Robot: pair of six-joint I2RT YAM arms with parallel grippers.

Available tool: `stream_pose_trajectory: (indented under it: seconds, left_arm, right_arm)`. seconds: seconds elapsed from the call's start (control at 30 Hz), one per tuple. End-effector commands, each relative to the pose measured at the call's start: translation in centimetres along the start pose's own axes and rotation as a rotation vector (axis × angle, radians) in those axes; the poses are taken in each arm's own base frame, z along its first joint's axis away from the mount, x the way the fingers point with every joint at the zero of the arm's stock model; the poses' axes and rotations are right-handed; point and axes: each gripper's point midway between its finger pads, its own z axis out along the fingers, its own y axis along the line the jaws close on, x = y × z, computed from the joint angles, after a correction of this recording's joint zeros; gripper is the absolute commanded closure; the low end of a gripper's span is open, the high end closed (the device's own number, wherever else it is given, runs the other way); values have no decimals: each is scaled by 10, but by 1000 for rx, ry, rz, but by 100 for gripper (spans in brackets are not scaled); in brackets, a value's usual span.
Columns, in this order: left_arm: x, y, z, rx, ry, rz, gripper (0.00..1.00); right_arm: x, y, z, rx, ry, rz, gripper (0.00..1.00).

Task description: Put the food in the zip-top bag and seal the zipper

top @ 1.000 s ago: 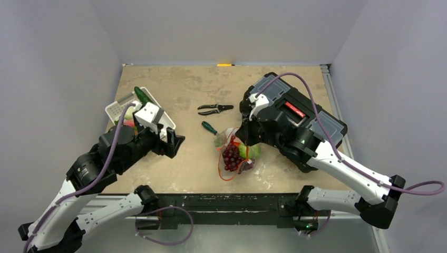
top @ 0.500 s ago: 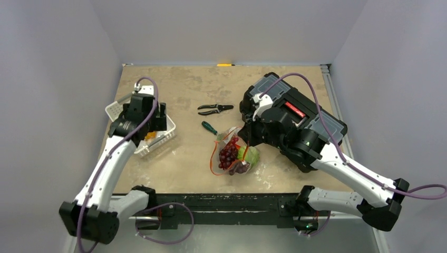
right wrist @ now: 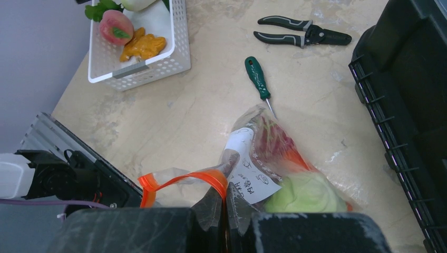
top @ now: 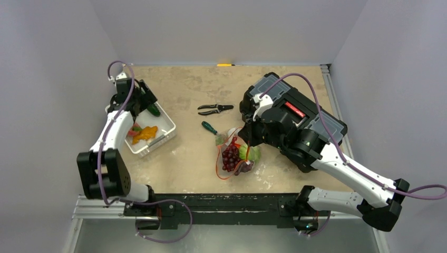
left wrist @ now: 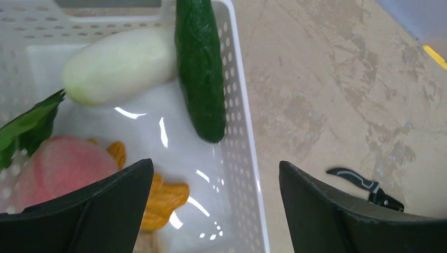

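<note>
Left arm swings out to the basket (left wrist: 240,116) for more food

Within the last second the left tool (left wrist: 215,168) has gone from 8 o'clock on the table (top: 190,89) out to 10 o'clock. It now hangs wide open over the cucumber (left wrist: 200,79), with the peach (left wrist: 58,168) nearby. The right tool (right wrist: 226,213) stays clamped on the orange-red strip (right wrist: 179,179) of the bag (right wrist: 263,137) at table centre, with grapes (top: 230,155) and cabbage (right wrist: 305,192) already inside. Another pick looks likely, though how wide the mouth gapes is hard to judge.
</note>
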Motion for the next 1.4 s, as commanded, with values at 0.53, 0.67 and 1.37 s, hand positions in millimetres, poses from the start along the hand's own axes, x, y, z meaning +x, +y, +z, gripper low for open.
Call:
stream_pose_trajectory:
  seconds: [0.53,0.67,1.37]
  left_arm:
    - [-12,4,98,25,-7,-164,47]
    - [-8,-8,106,78,51,-145,41]
    - [31,18,129,-60,318,-244,51]
  right_arm:
    - [-24,11,-1,-31,-75,35,100]
    - [-24,13,1,-39,-76,40,100]
    - [-33,16,-6,-42,-88,53,100]
